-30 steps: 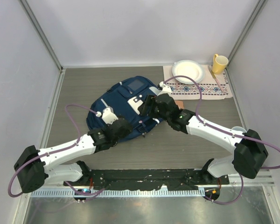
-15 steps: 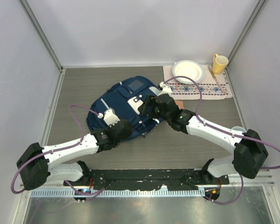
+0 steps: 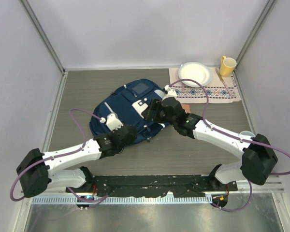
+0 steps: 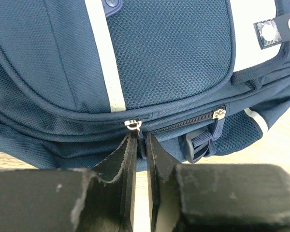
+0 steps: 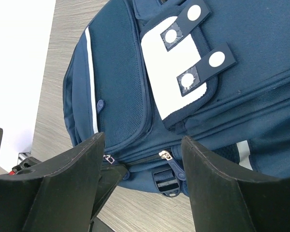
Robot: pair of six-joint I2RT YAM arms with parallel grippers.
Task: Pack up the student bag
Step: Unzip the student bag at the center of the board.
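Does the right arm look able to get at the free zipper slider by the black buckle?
Probably yes. The right gripper hangs open just above the student bag, with that slider uncovered between its fingers. The left gripper pinches the other pull beside it, close but seemingly not blocking.

Left gripper's jaws: the black two-finger left gripper has drawn in from a wide stance to a thin slit. In the left wrist view, its fingers now stand almost together.
What sits between the tips: a dark pull tab, hanging below a small silver zip slider on the near seam of the large navy blue fabric backpack, is now pinched there.
Left wrist's place: in the top view the left gripper has hardly moved.
Left arm's cable: the purple cable loop has shifted slightly.
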